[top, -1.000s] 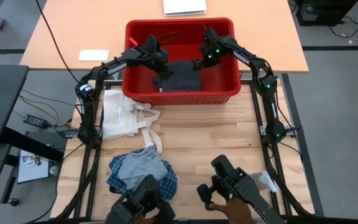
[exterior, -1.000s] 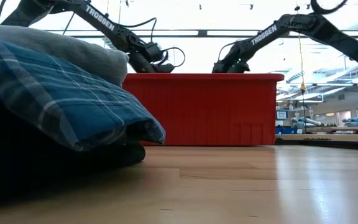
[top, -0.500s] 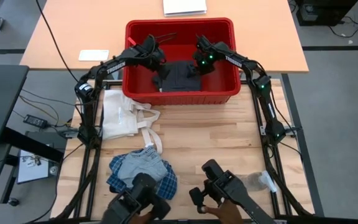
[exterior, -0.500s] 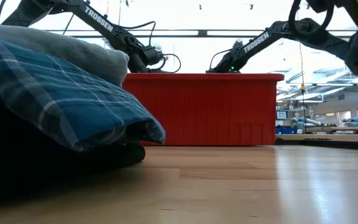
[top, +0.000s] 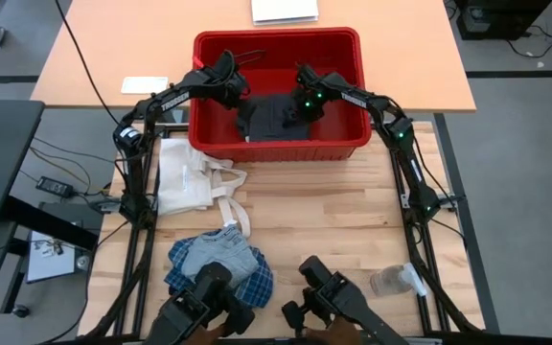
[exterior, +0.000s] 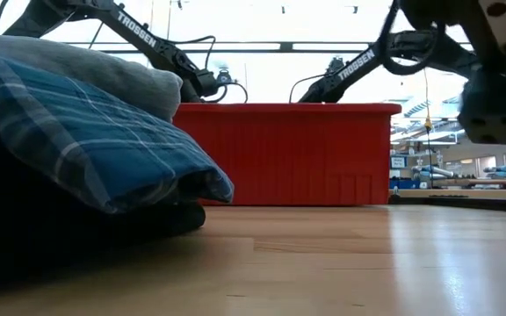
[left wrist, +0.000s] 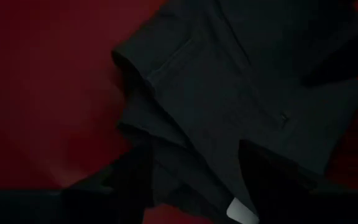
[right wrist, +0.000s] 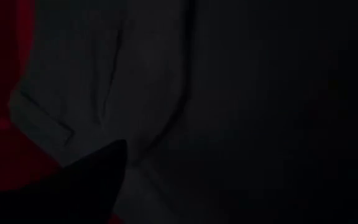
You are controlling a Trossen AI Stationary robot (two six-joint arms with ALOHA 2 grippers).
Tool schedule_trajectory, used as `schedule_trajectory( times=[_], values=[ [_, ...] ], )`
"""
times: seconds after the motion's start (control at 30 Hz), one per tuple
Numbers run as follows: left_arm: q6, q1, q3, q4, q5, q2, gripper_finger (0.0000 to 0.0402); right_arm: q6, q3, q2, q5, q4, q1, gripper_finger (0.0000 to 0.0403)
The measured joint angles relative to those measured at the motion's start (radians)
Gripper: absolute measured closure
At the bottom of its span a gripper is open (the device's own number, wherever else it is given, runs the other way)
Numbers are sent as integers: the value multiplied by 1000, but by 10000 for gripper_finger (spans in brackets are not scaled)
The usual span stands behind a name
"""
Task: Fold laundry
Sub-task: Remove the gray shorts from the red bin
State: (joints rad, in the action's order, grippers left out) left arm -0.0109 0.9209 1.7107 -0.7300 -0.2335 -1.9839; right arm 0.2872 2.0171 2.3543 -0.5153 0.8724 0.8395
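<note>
The dark garment (top: 268, 119) lies crumpled on the floor of the red bin (top: 209, 134). It fills much of both wrist views (left wrist: 229, 93) (right wrist: 166, 93). My left gripper (top: 241, 113) hangs open over the garment's left edge, a finger either side of its folds (left wrist: 166, 155). My right gripper (top: 292, 113) reaches into the bin from the right, low over the garment's middle. Only one of its fingers (right wrist: 92, 180) shows, set far out to the side. The plaid shirt (top: 220, 266) lies bunched on the table near the front edge. My left gripper points slanting down with its fingers (left wrist: 129, 180) standing either side of the garment's folded edge; I cannot tell whether they touch it. My right gripper sits close over the cloth, and the dark hides whether it touches.
A cream tote bag (top: 188, 177) lies in front of the bin's left end. A clear bottle (top: 396, 280) lies at the front right. Two more dark arms (top: 333, 305) reach in at the near edge. In the low view the shirt (exterior: 86, 140) blocks the left side.
My right gripper has swung from the bin's right side toward the left and down over the dark garment. My left gripper has tipped further down and shifted a little over the garment's left edge. The garment stays in the bin.
</note>
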Motion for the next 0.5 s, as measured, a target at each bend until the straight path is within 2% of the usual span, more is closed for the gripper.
schedule_trajectory(
  times=[0.33, 0.4, 0.5],
  values=[
    [0, 3, 0, 0, -25, 0, 164, -33, -2, 2, 25, -164, -91, 57],
    [7, 3, 0, -5, -37, 0, 164, -19, -2, 2, 47, -190, -96, 77],
    [19, 4, 3, -6, -72, 0, 164, -17, -2, 2, 74, -202, -95, 129]
  ],
)
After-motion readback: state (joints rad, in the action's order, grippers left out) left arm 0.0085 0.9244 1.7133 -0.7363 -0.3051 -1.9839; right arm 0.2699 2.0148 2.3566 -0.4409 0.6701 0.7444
